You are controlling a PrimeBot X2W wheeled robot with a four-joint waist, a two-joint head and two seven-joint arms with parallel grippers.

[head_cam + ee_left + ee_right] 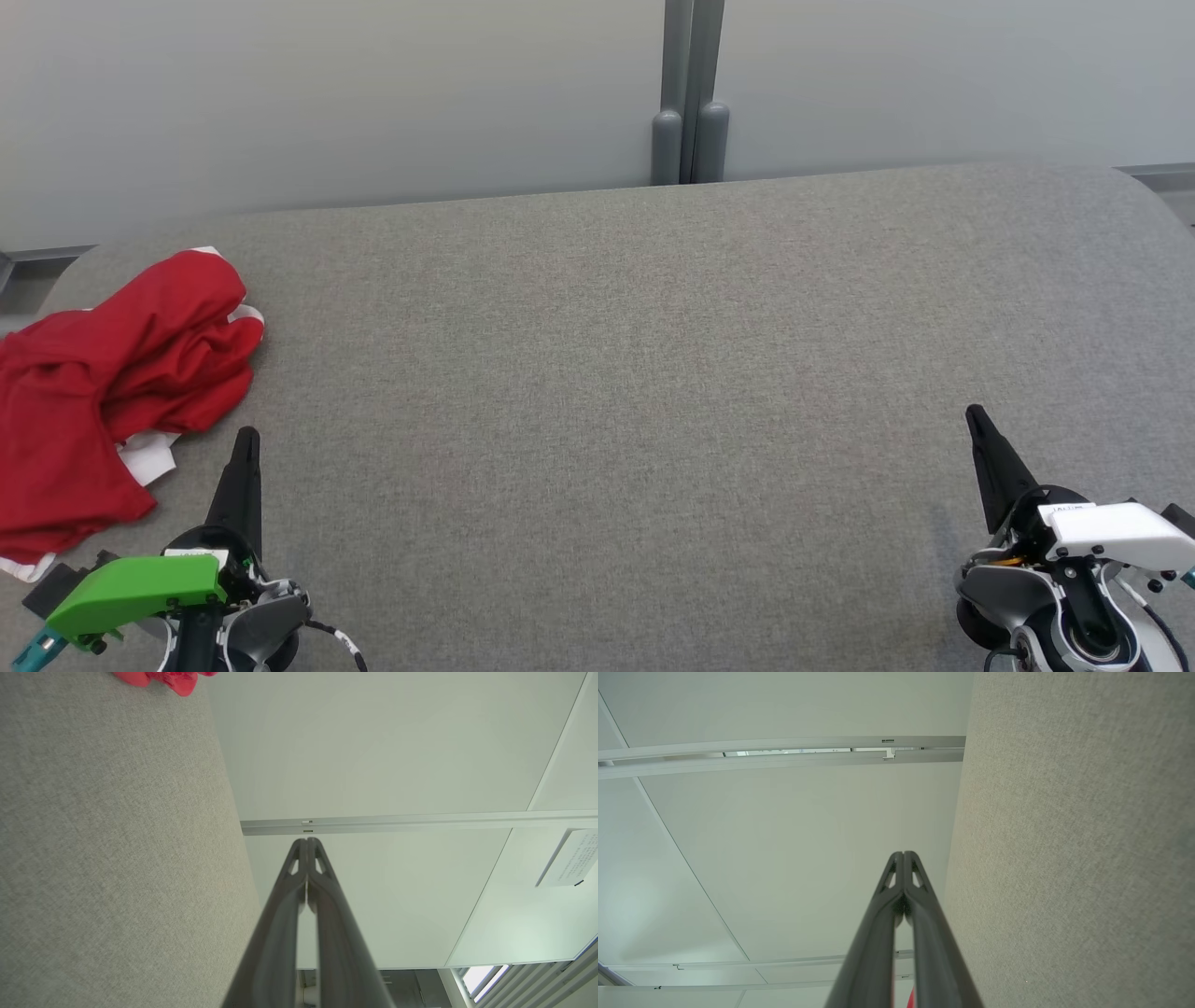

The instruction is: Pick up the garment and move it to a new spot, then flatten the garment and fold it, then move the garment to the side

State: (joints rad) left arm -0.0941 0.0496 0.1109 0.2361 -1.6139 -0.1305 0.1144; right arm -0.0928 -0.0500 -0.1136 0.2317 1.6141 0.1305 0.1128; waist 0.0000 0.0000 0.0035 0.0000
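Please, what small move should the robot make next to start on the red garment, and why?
Probably open the left gripper: its fingers are pressed together, and the crumpled red garment lies untouched just to its left on the grey table. The right gripper, also shut, is far across the table.

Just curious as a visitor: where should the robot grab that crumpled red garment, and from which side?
Probably the bunched fold at the right edge of the garment, nearest the shut left gripper. Come from above on that side, gripper opened: the cloth humps up off the grey table there, giving something to pinch.
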